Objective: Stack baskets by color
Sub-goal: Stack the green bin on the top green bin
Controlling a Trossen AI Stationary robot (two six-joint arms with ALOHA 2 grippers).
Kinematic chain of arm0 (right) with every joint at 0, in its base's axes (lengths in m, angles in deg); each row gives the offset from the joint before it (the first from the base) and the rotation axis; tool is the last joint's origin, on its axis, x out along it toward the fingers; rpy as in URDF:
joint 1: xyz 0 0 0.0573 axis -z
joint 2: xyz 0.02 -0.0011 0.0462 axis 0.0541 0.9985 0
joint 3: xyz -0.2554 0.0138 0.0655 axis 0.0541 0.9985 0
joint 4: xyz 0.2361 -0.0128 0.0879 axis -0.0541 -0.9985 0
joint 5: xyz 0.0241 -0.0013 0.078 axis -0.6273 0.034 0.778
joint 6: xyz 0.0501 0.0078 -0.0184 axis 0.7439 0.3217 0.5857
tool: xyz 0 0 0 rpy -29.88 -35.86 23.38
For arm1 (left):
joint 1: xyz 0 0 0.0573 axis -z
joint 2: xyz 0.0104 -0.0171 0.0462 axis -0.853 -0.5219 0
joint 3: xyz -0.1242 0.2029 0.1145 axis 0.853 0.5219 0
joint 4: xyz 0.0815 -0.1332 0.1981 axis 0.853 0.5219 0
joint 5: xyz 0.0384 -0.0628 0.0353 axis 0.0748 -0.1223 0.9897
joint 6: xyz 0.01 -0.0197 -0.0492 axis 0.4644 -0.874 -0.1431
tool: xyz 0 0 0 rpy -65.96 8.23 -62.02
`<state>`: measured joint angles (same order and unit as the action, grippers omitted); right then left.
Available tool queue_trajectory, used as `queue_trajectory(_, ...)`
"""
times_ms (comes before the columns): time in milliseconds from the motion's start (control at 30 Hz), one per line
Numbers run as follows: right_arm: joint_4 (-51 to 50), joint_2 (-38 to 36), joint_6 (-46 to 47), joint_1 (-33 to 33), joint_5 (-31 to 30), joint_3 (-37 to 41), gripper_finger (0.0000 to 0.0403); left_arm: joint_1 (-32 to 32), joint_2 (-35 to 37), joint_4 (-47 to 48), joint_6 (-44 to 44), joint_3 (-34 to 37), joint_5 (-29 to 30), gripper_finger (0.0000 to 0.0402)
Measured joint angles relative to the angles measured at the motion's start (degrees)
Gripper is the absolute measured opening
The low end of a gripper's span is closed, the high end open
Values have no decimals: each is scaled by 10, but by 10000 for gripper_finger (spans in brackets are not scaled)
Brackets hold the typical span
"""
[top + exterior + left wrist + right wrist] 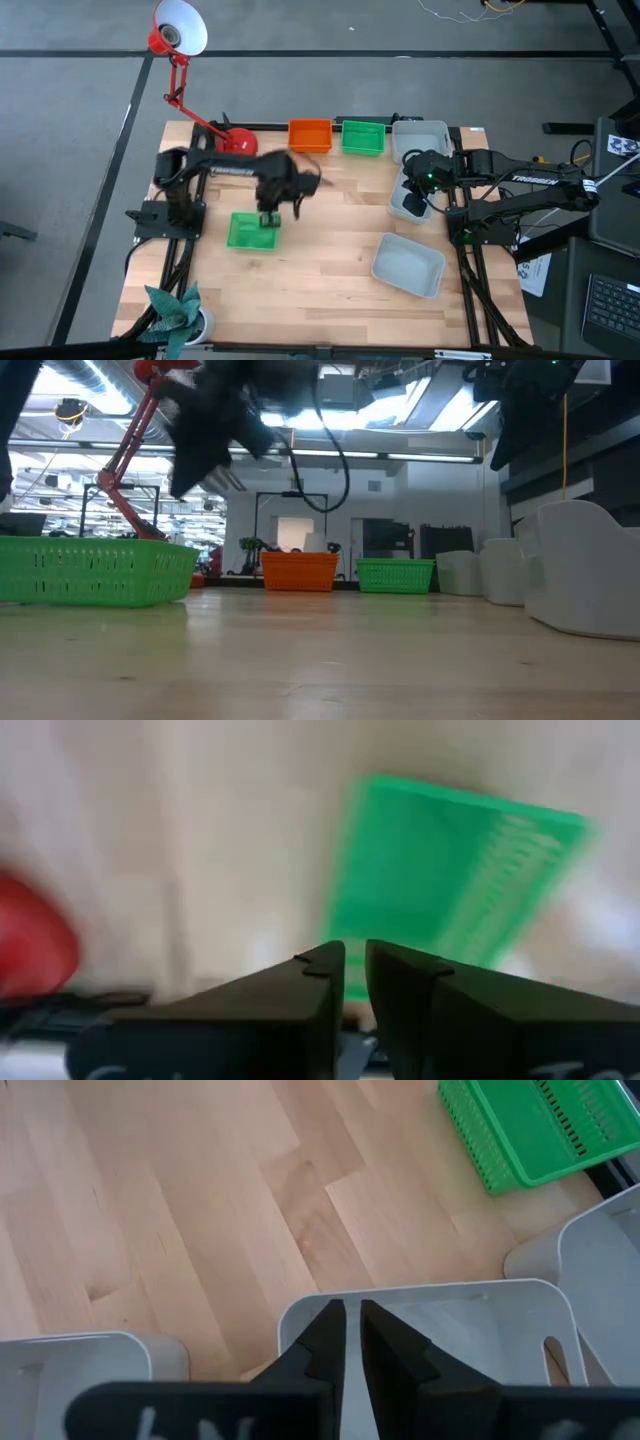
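Note:
A green basket (252,230) rests flat on the table's left half, and my left gripper (268,213) hangs shut just above its right end, touching nothing; the left wrist view shows that basket (450,880) beyond the fingers (300,990). An orange basket (310,135), a second green basket (362,137) and a grey-white basket (420,133) stand along the far edge. Another grey-white basket (410,200) lies below my right gripper (413,203), which is shut and held high above it (352,1312). One more grey-white basket (408,265) sits near the right front.
A red desk lamp stands with its base (238,142) at the far left of the table and its head (180,28) beyond the edge. A teal-leaved plant in a white pot sits at the near left corner. Bare wood (320,260) lies in the middle.

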<state>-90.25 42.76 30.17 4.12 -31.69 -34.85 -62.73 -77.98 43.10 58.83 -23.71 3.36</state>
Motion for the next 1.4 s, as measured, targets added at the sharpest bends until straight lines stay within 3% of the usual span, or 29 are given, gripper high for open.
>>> queue_trajectory(100, 0, 0, 10, 0, 0, 0, 36, 58, 46, -3, -36, 57, -4, 23)
queue_trajectory(300, 2, 0, 10, 0, 0, 0, 36, 165, 183, -64, -264, 208, 3, 2)
queue_trajectory(400, 6, 0, 10, 0, 0, 0, 36, 210, 239, -101, -369, 295, -29, 1)
queue_trajectory(600, 12, 0, 13, 0, 0, 0, 36, 252, 290, -180, -499, 452, -52, 0)
queue_trajectory(733, 22, 0, 13, 0, 0, 0, 36, 244, 288, -344, -456, 510, 48, 0)
queue_trajectory(867, 38, 0, 12, 0, 0, 0, 36, 208, 288, -592, -308, 507, 226, 0)
queue_trajectory(967, 47, 0, 10, 0, 0, 0, 36, 165, 289, -749, -189, 485, 281, 0)
queue_trajectory(1100, 44, 0, 9, 0, 0, 0, 36, 114, 289, -793, -134, 441, 246, 0)
queue_trajectory(1267, 38, 0, 8, 0, 1, 0, 36, 91, 288, -721, -176, 411, 106, 0)
queue_trajectory(1400, 39, 0, 9, 0, 1, 0, 36, 91, 249, -679, -227, 411, 61, 0)
